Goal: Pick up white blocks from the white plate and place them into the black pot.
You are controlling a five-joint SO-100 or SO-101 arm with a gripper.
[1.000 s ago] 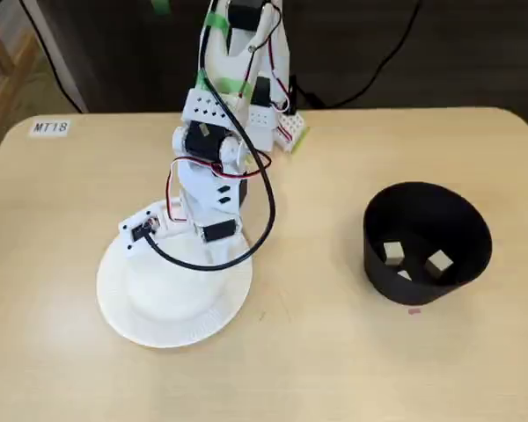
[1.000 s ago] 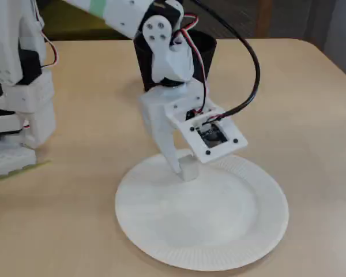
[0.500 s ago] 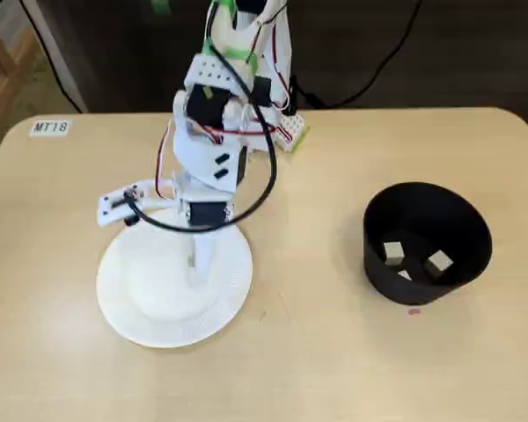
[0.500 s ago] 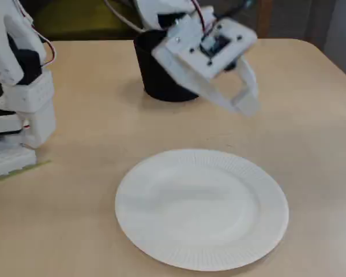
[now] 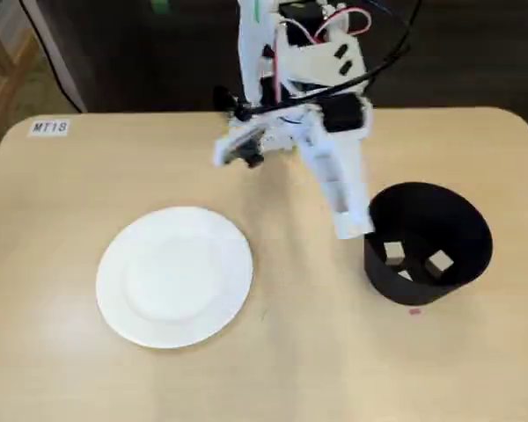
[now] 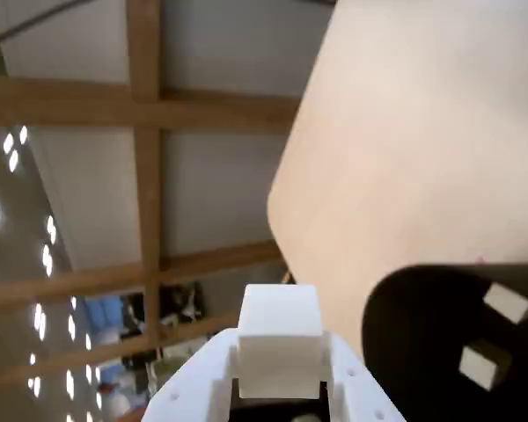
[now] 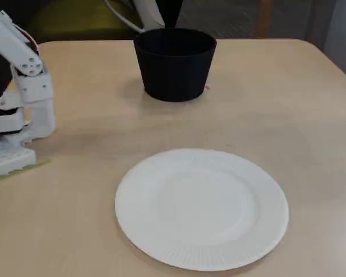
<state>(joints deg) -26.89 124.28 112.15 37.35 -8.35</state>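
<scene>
the hand (image 6: 280, 374) grips a white block (image 6: 280, 338) at the black pot (image 5: 431, 242)'s 9 o'clock rim; carry it over the mouth's centre before releasing.

pot mouth (image 5: 427, 230): open, 3 blocks (image 5: 393, 253) inside | table (image 5: 299, 352) between pot, plate (image 5: 174, 276): bare

table (image 5: 62, 369): pale wood | ceiling (image 6: 79, 202): wooden beams, lights | background: dark
</scene>
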